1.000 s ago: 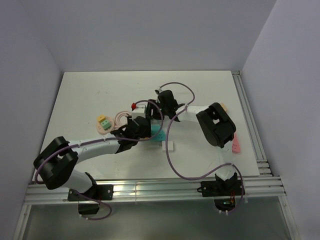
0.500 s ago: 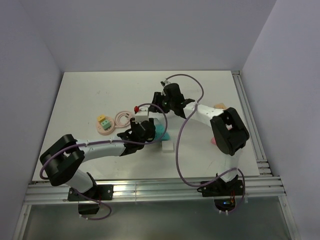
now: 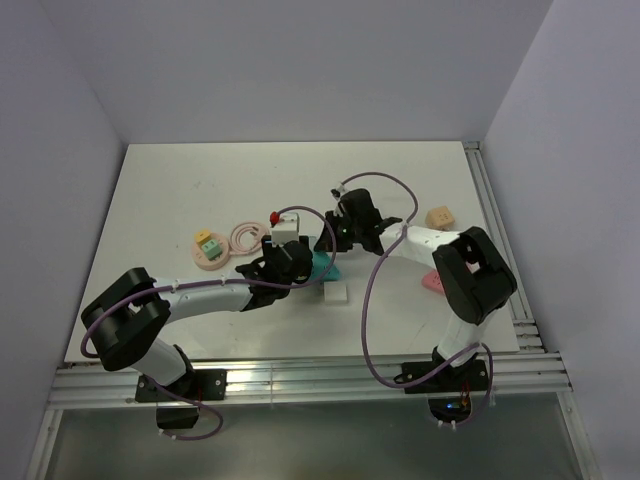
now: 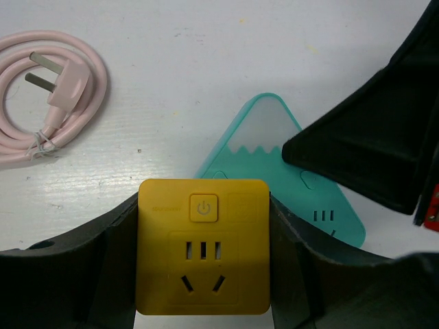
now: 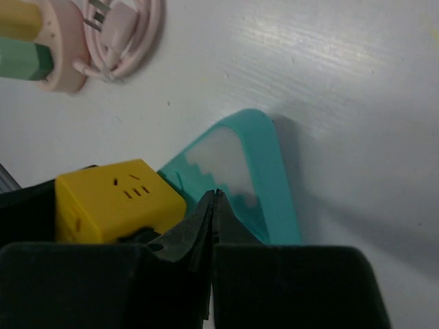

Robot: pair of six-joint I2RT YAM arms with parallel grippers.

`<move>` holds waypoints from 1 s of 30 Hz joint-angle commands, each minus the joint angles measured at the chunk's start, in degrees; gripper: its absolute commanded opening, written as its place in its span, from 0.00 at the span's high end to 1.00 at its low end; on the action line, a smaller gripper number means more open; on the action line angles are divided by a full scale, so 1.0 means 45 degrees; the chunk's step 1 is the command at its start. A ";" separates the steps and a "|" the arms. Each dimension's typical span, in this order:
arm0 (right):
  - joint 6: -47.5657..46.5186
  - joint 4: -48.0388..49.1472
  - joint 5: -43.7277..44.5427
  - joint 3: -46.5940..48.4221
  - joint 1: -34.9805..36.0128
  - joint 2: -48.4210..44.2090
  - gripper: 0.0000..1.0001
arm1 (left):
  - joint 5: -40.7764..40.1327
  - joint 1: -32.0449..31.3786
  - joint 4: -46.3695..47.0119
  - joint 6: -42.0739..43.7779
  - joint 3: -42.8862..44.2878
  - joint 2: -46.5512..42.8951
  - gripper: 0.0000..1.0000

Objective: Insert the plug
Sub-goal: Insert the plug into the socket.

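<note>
White bench (image 3: 180,180) in the middle, flat, with tiny marks and faint lines on top. Closed in by three plain walls. Back wall (image 3: 300,70) pale grey-blue. Left wall (image 3: 50,200) a bit darker. Right wall (image 3: 590,150) pale like the back one. Silver metal rails (image 3: 300,378) along the near edge of the bench. More silver rails (image 3: 497,240) down its right side. Below the near rails, a grey shiny strip (image 3: 300,440). Soft, even light all over, with only weak shadows on the white top.
</note>
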 commanded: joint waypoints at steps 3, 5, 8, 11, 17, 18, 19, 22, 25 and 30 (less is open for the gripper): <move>-0.0064 0.0726 -0.0432 -0.0466 -0.0058 0.0323 1.00 | 0.1188 -0.0223 -0.2161 -0.0164 -0.0545 0.0448 1.00; -0.0103 0.0824 -0.0197 -0.0506 -0.0039 0.0576 1.00 | 0.1188 -0.0282 -0.2026 -0.0106 -0.0642 0.0350 1.00; -0.0045 0.1076 -0.0294 -0.0602 -0.0058 0.0947 1.00 | 0.1149 -0.0437 -0.1752 -0.0008 -0.0780 0.0213 1.00; 0.0091 0.1292 -0.0353 -0.0740 -0.0058 0.1182 1.00 | 0.0955 -0.0574 -0.1732 -0.0007 -0.0780 0.0349 1.00; 0.0268 0.1469 -0.0606 -0.0780 -0.0117 0.1495 1.00 | 0.0446 -0.1297 -0.1244 -0.0378 -0.1111 0.0622 1.00; 0.0287 0.1469 -0.0665 -0.0779 -0.0136 0.1573 1.00 | 0.0407 -0.1356 -0.1011 -0.0398 -0.1189 0.0662 1.00; 0.0384 0.1488 -0.0743 -0.0779 -0.0175 0.1632 1.00 | 0.0271 -0.1511 -0.0932 -0.0437 -0.1345 0.0701 1.00; 0.0482 0.1644 -0.1075 -0.0780 -0.0253 0.1866 1.00 | -0.0041 -0.1843 -0.0486 -0.0593 -0.1657 0.0876 1.00; 0.0541 0.1664 -0.1309 -0.0701 -0.0292 0.2042 1.00 | -0.0315 -0.2000 -0.0345 -0.0886 -0.1776 0.1208 1.00; 0.0639 0.1761 -0.1583 -0.0720 -0.0429 0.2258 1.00 | -0.0843 -0.2352 0.0220 -0.1024 -0.1990 0.1949 1.00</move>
